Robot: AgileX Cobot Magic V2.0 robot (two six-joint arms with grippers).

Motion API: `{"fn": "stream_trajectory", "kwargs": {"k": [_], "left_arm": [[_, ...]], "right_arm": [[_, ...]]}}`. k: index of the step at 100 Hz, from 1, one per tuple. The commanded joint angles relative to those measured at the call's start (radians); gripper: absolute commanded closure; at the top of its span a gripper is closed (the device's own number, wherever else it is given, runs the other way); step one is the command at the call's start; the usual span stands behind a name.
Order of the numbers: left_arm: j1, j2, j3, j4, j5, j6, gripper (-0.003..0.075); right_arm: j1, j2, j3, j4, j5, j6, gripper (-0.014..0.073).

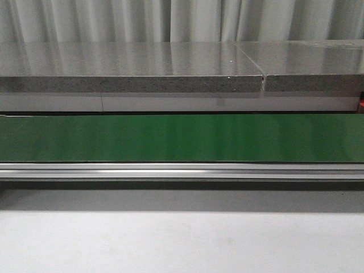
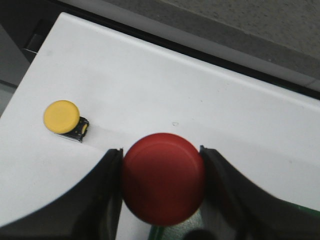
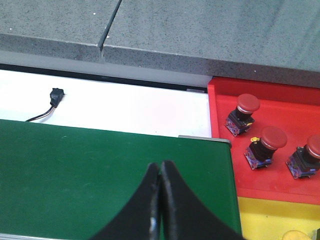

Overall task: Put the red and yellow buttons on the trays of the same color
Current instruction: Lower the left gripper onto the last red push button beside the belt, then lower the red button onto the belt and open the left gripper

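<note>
ITEM 1 – red button: clamped between the fingers of the left gripper, cap toward the wrist cam. Held clear above the white surface, prob. for carry to its tray.

ITEM 2 – yellow button: sits alone on the white surface, well apart from the held one; not yet sorted.

ITEM 3 – red tray: holds three red buttons, caps up, spaced apart. Lies just right of the green belt end.

ITEM 4 – yellow tray: nearer than the red tray, touching it; something yellow at its edge, too cropped to ID.

ITEM 5 – right gripper: fingers pressed together, nothing between; hangs over the belt, aimed fwd, prob. waiting.

ITEM 6 – front cam: belt bare; no arms in shot.
</note>
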Motion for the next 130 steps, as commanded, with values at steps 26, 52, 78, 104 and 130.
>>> {"fn": "stream_trajectory", "kwargs": {"k": [26,52,78,104,130], "left_arm": [[-0.12,-0.081,0.137,0.02,-0.075,0.021,0.0739],[-0.187,-0.081,0.256,0.031,-0.161,0.021,0.0739],[-0.194,-0.081,0.334,0.049,-0.229,0.028,0.0739],[-0.21,-0.081,0.34,0.049,-0.229,0.05,0.0662],[-0.296,-0.081,0.34,0.049,-0.229,0.05,0.0179]], "right_arm": [[0.001,-0.006,-0.025,0.014,-0.072,-0.012,0.0662],[0.001,-0.006,-0.025,0.014,-0.072,-0.012,0.0662],[0.001,-0.006,-0.025,0.014,-0.072,-0.012,0.0662],[0.001,-0.006,-0.025,0.014,-0.072,-0.012,0.0662],[0.001,-0.006,-0.025,0.014,-0.072,-0.012,0.0662]]}}
